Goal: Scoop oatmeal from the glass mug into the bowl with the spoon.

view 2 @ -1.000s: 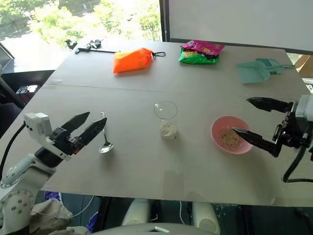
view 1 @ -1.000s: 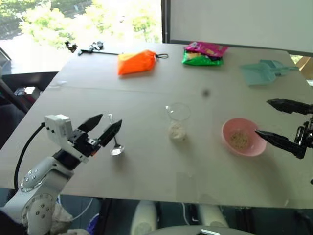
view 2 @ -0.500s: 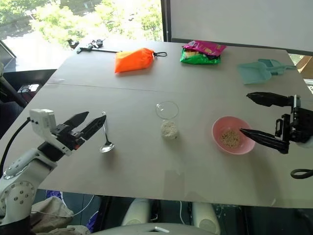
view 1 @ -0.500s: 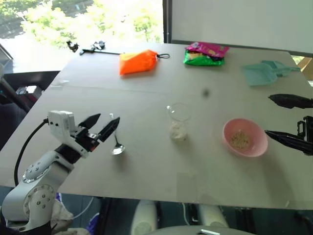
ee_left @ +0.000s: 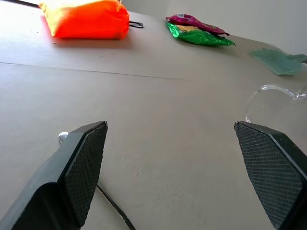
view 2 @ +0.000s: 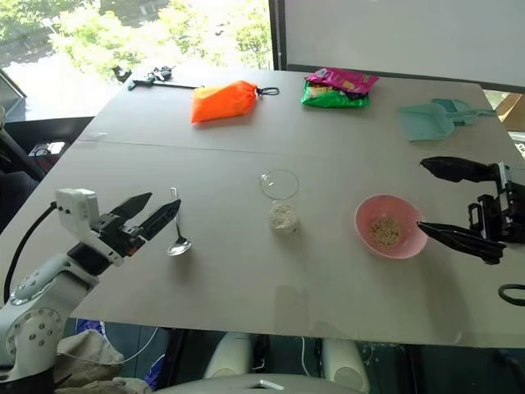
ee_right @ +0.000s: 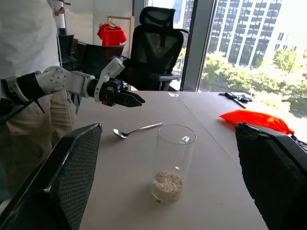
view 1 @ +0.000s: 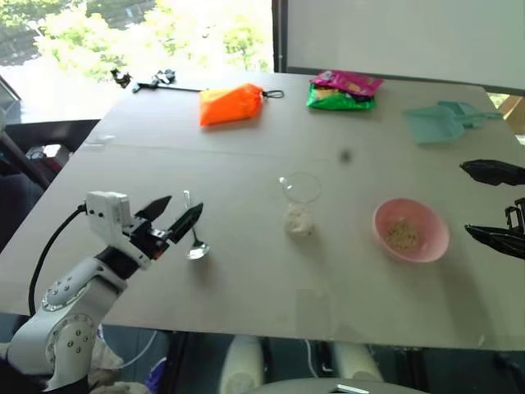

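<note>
The spoon (view 1: 194, 238) lies flat on the table at the left, its head toward the front edge. My left gripper (view 1: 184, 203) hovers open just left of the spoon's handle, holding nothing. The glass mug (view 1: 299, 203) stands upright mid-table with a small heap of oatmeal (view 1: 299, 220) at its bottom. To its right sits the pink bowl (view 1: 410, 231) with some oatmeal (view 2: 383, 231) inside. My right gripper (view 2: 422, 195) is open and empty, just right of the bowl and pointing at it. The right wrist view shows the mug (ee_right: 171, 160), the spoon (ee_right: 136, 130) and the left gripper (ee_right: 127, 99) beyond.
At the table's far side lie an orange pouch (view 1: 230, 104), a green and pink snack bag (view 1: 343, 90), a teal dustpan (view 1: 443, 121) and a black tool (view 1: 152, 80). A person (ee_right: 29, 72) stands beside the table near an office chair (ee_right: 160, 43).
My right gripper has drawn back to the right, off the bowl's rim, and turned. The left gripper has barely shifted beside the spoon.
</note>
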Available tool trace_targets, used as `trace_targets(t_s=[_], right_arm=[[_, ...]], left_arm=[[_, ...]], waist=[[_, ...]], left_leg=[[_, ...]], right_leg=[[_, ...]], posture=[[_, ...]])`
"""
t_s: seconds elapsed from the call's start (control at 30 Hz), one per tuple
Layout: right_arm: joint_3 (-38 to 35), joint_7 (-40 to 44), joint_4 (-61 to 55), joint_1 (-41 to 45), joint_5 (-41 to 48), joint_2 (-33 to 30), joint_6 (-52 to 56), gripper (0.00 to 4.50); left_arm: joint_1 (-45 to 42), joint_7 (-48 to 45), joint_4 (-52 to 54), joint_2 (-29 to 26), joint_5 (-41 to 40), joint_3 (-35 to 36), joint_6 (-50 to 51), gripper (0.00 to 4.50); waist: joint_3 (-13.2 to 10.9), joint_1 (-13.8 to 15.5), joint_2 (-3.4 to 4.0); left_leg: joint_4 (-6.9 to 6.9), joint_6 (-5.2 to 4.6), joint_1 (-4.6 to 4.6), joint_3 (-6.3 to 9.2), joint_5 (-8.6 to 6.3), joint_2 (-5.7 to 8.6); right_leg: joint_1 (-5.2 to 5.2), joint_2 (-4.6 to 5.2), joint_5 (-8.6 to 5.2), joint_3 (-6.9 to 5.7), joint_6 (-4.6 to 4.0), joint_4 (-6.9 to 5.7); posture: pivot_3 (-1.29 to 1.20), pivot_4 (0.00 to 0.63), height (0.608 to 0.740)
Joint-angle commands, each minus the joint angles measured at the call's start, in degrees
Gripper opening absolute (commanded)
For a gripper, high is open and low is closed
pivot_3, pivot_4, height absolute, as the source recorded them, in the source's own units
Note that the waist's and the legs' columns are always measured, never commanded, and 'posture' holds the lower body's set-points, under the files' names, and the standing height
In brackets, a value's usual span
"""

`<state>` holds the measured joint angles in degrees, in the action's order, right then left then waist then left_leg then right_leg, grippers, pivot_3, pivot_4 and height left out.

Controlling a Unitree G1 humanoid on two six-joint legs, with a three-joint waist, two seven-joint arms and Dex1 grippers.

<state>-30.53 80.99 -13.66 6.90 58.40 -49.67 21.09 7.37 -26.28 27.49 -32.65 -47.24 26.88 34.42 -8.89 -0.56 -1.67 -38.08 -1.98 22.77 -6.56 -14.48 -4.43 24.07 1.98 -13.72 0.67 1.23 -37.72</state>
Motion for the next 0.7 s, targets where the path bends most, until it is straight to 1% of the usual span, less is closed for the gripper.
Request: trace_targets(t_s=[0.03, 0.23, 0.4, 0.53, 0.63, 0.7], right_arm=[[0.95, 1.22, -0.31, 2.53, 0.96, 0.29, 0.25, 4.50], [3.17, 3.27, 0.31, 5.30, 0.64, 1.04, -0.26, 4.50], [3.83, 2.43, 0.30, 5.94, 0.18, 0.34, 1.09, 4.50], [3.32, 1.98, 0.53, 5.71, -0.50, -0.07, 1.40, 4.50], [2.29, 1.58, 1.03, 4.69, -1.21, -0.63, 1.57, 4.50], [1.28, 1.86, 1.38, 3.61, -1.67, -1.17, 1.52, 4.50]], left_arm=[[-0.33, -0.11, 0.50, -0.13, 0.40, 0.91, -1.14, 4.42], [-0.17, 4.65, 2.88, 0.16, -0.85, 0.90, 2.71, 4.42], [-0.20, 11.70, 5.80, -0.40, -1.50, 0.99, 8.92, 4.42], [-0.80, 14.02, 7.18, -0.17, -1.50, 0.80, 10.75, 4.42], [-0.93, 16.39, 8.98, -1.08, 1.97, -1.14, 11.73, 4.42], [-1.15, 16.63, 9.41, -0.83, 0.97, -1.20, 12.52, 4.42]], waist=[[0.00, -0.05, 0.00], [0.00, -0.01, 0.00], [0.00, 0.07, 0.00], [0.00, 0.08, 0.00], [0.00, 0.10, 0.00], [0.00, 0.13, 0.00]], left_leg=[[0.00, 0.00, 0.00, 0.00, 0.00, 0.00], [0.00, 0.00, 0.02, 0.00, 0.00, 0.00], [0.00, 0.00, 0.02, 0.01, 0.00, 0.00], [0.00, 0.00, 0.02, 0.02, 0.00, 0.00], [0.01, 0.00, 0.02, 0.01, 0.00, 0.01], [0.00, 0.00, 0.02, 0.01, 0.00, 0.01]], right_leg=[[0.00, 0.00, 0.00, 0.00, 0.00, 0.00], [0.00, 0.01, 0.00, 0.00, 0.00, 0.01], [0.00, 0.02, 0.00, -0.02, 0.00, 0.01], [0.00, 0.03, 0.00, -0.03, 0.00, 0.00], [0.00, 0.03, 0.00, -0.01, 0.00, 0.01], [0.00, 0.03, 0.00, -0.01, 0.00, 0.01]], posture=[[0.00, 0.150, 0.740], [0.00, 0.150, 0.740], [0.00, 0.150, 0.740], [0.00, 0.150, 0.740], [0.00, 0.150, 0.740], [0.00, 0.150, 0.740]])
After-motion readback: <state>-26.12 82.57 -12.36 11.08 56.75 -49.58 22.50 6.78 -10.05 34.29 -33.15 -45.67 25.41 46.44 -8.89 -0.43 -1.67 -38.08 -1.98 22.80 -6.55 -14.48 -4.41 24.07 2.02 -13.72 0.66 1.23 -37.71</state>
